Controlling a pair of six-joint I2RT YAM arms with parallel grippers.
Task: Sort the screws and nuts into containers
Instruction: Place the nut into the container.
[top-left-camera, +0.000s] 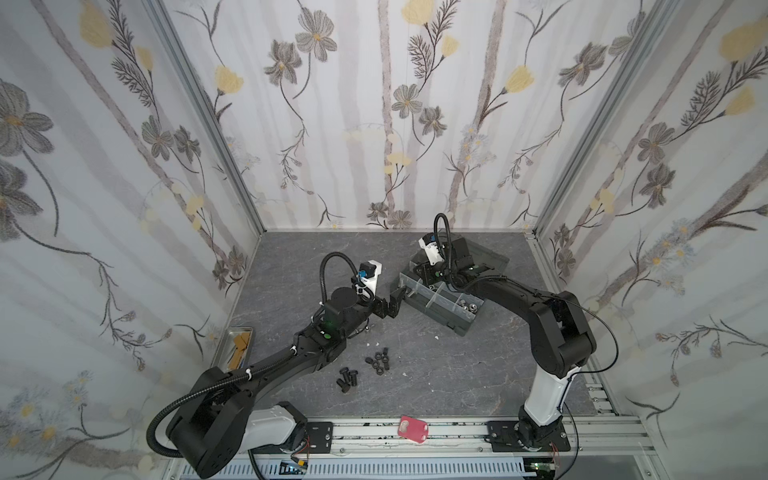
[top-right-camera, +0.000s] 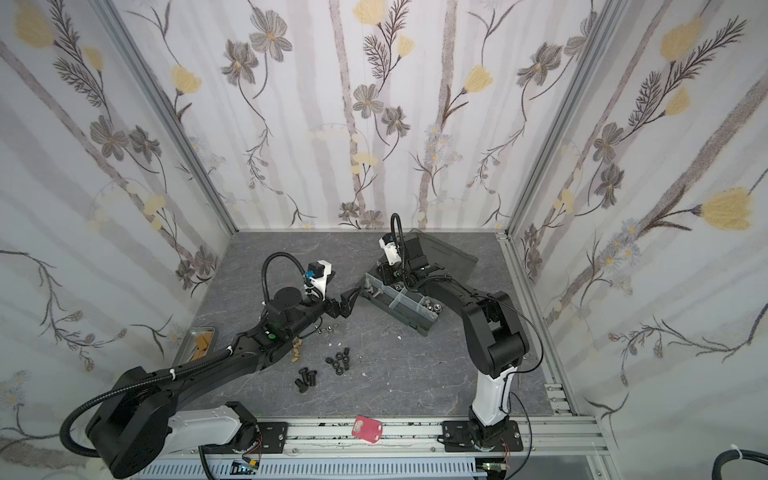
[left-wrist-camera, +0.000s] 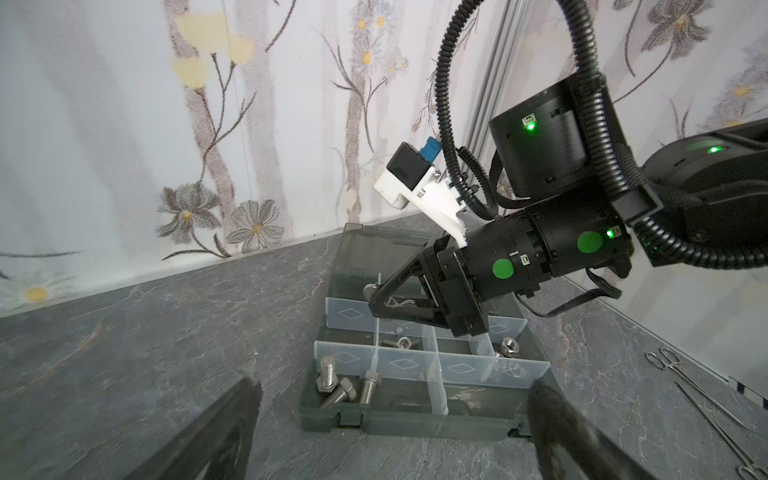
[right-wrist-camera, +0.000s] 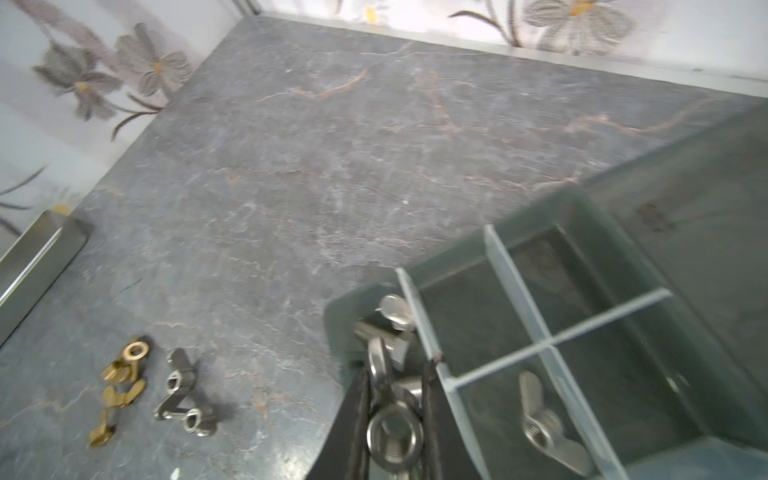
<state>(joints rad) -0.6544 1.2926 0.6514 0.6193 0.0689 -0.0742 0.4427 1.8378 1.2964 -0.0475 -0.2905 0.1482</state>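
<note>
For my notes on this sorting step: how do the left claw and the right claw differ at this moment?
The left claw stands wide open and empty; the right claw is shut on a silver wing nut. The left claw is beside the organizer box, while the right claw reaches over it. Both are black.
</note>
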